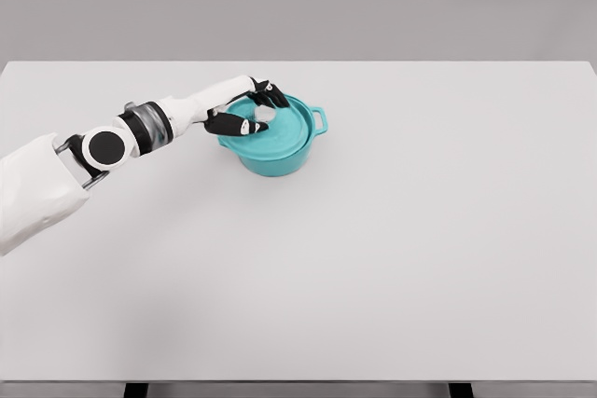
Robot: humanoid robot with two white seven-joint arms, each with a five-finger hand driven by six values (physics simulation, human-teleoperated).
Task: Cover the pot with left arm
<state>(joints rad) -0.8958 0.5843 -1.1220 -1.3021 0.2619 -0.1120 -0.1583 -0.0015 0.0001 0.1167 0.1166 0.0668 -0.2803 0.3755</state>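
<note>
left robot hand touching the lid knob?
Touching. Head view: the left robot hand has fingers closed around the lid knob, with the lid seated on the teal pot.

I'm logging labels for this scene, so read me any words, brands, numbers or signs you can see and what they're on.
No readable text anywhere in this picture.
The teal pot and its lid: plain, no brand or marking.
The left hand and its white arm: no lettering; the round black disc on the arm is blank.
The white table: bare of print.
</note>
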